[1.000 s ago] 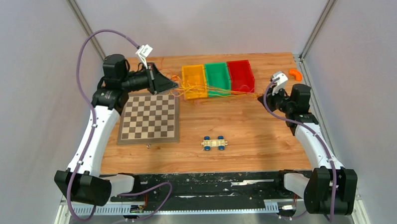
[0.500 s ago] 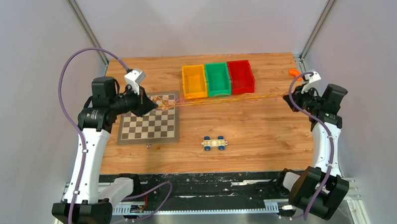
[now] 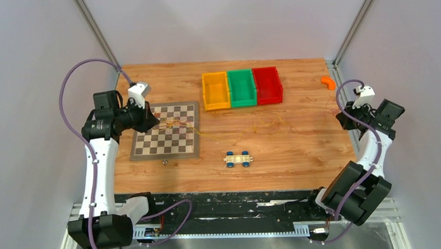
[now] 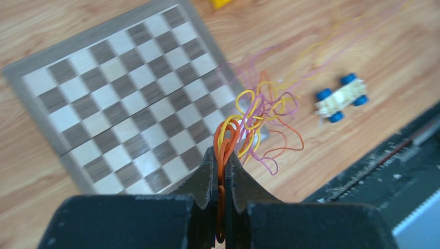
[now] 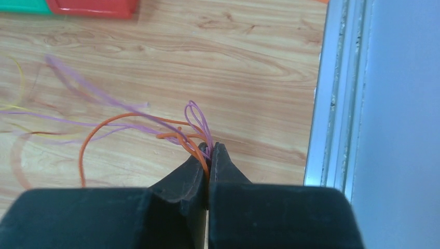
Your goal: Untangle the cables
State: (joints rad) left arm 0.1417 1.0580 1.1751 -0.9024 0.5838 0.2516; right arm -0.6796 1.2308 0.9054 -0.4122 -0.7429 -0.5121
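Left gripper (image 4: 220, 160): jaws pressed together on a bunch of the cables (image 4: 261, 110). Orange and yellow loops are pinched between the fingertips. It sits over the left part of the chessboard (image 3: 166, 140), near the board's far edge.

Past the fingertips the wires fan out into a loose knot of yellow, orange and pale purple curls. The knot lies over the board's right edge and the bare wood beside it.

Right gripper (image 5: 208, 155): jaws closed on an orange strand and a small purple loop. It is at the far right of the table (image 3: 296, 149), close to the metal edge rail.

Thin strands trail from there leftward across the wood. They look slack and wavy. In the overhead view faint yellow lines show between the two grippers, nearer than the bins and beyond the toy car (image 3: 238, 159).

Yellow bin (image 3: 215, 92), green bin (image 3: 242, 88) and red bin (image 3: 267, 85) stand side by side at the back. A small orange piece (image 3: 328, 82) is at the back right corner.
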